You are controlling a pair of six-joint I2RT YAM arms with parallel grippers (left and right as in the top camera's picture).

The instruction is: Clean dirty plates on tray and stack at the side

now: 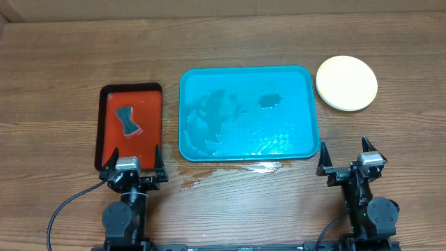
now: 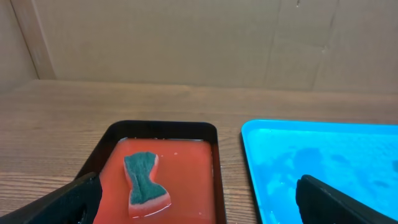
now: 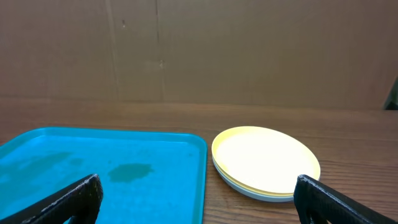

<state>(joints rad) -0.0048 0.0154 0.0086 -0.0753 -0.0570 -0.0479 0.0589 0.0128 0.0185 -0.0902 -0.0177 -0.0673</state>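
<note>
The teal-blue tray [image 1: 245, 113] lies mid-table, wet and holding no plates; it also shows in the left wrist view [image 2: 323, 162] and the right wrist view [image 3: 106, 171]. The plates [image 1: 346, 83] sit stacked on the table right of the tray, a pale yellow one on top; in the right wrist view the stack [image 3: 264, 160] shows a light blue plate at the bottom. My left gripper [image 1: 134, 164] is open and empty at the near end of the red tray. My right gripper [image 1: 350, 158] is open and empty near the table's front, right of the tray.
A narrow red tray with a black rim [image 1: 130, 125] lies left of the blue tray and holds a green-and-pink sponge [image 1: 127, 122], seen too in the left wrist view [image 2: 144, 182]. Spilled water [image 1: 230, 171] marks the wood in front of the blue tray.
</note>
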